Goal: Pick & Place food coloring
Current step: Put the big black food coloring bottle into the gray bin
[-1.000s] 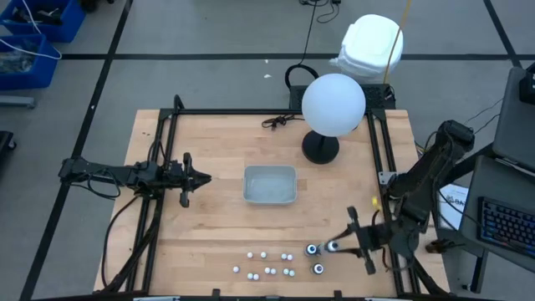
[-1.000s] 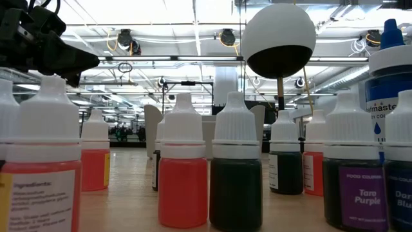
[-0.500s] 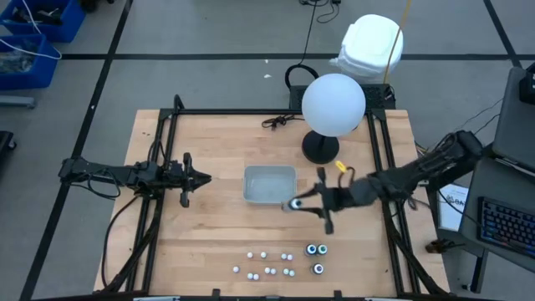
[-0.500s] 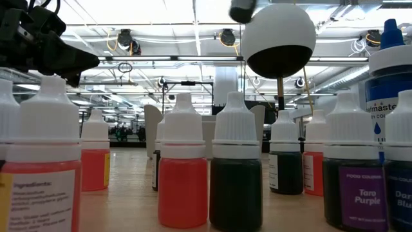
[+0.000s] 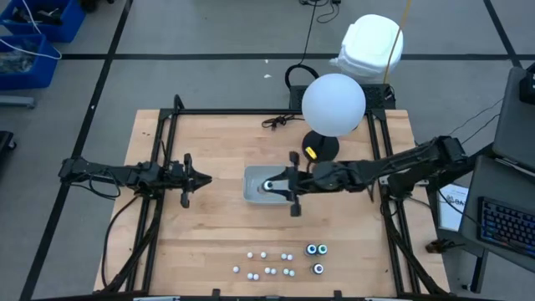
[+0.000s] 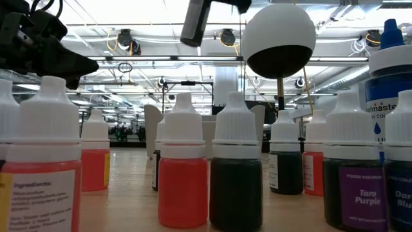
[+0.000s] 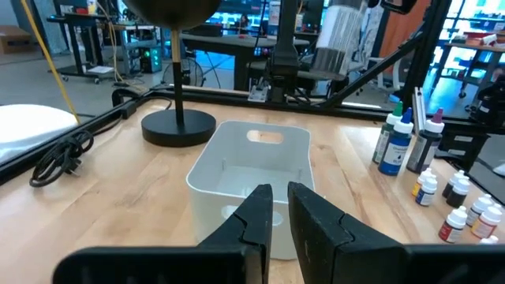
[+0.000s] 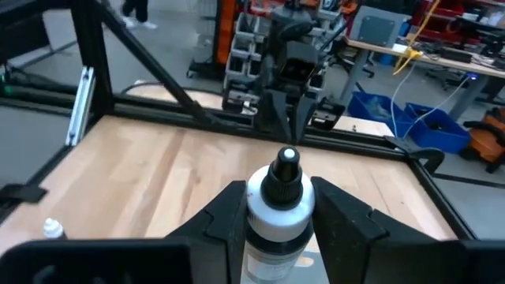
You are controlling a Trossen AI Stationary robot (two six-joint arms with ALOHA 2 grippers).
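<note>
From my station, the right gripper (image 5: pixel 269 186) is clenched on a round bottle (image 8: pixel 282 207) with a dark body, a white collar and a dark nozzle cap, directly above the opaque light-grey rectangular tray (image 5: pixel 255 194) with handle holes. I think the tray below it holds nothing, though my view inside is partial. The rest of the food coloring (image 5: pixel 269 263), small white-capped droppers and taller squeeze bottles with pointed caps, stands on the pale wooden table (image 5: pixel 209 234), well apart from that gripper. The left gripper (image 5: pixel 203 177) waits beside the tray, fingers nearly closed, holding nothing.
</note>
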